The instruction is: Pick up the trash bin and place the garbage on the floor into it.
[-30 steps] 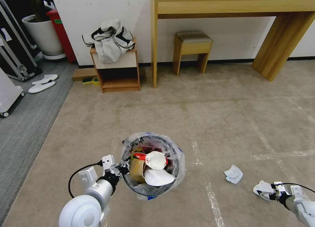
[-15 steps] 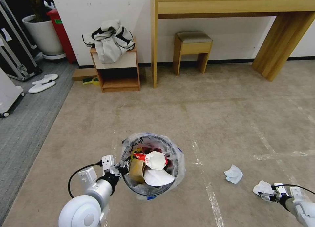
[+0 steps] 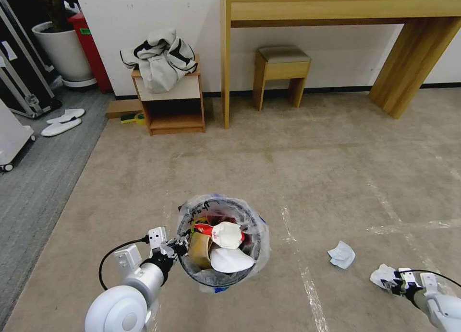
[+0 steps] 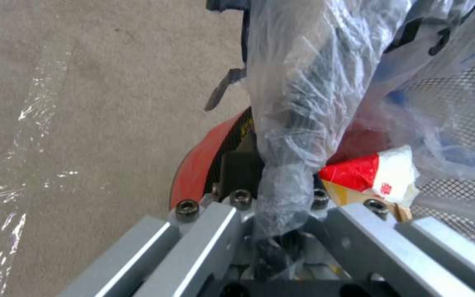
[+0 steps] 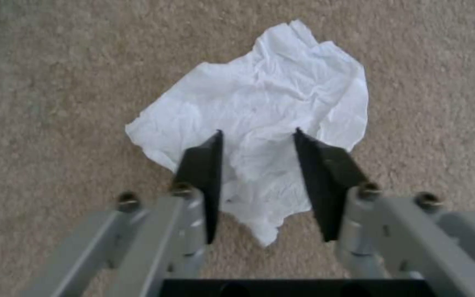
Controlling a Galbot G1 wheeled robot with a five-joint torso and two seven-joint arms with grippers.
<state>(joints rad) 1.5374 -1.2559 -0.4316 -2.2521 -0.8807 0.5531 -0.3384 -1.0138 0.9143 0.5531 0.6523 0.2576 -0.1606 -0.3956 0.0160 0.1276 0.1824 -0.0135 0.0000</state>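
Note:
The small red trash bin [image 3: 254,226], lined with a crinkled clear bag, hangs just above the beige floor [image 3: 312,178]. My left gripper [image 3: 176,248] is shut on its rim; in the left wrist view the gripper [image 4: 281,194] pinches rim and plastic beside the red wall [image 4: 199,161]. Inside lie a brown paper bag [image 3: 200,249], a red-and-white wrapper [image 3: 223,232] and a flat white oval piece [image 3: 230,261]. My right gripper [image 3: 391,283] is low at the carpet, open, its black fingers [image 5: 207,165] astride a crumpled white tissue [image 5: 281,82]. A second tissue [image 3: 342,255] lies nearby.
Shiny tape lines [image 3: 307,279] cross the carpet. A wooden desk [image 3: 336,8], a stool [image 3: 281,70] and a small cabinet [image 3: 170,106] with clothes on it stand along the far wall. Grey carpet with white slippers [image 3: 62,122] lies to the left.
My right gripper has sunk a little lower over the white tissue. The left gripper and the bin have barely moved.

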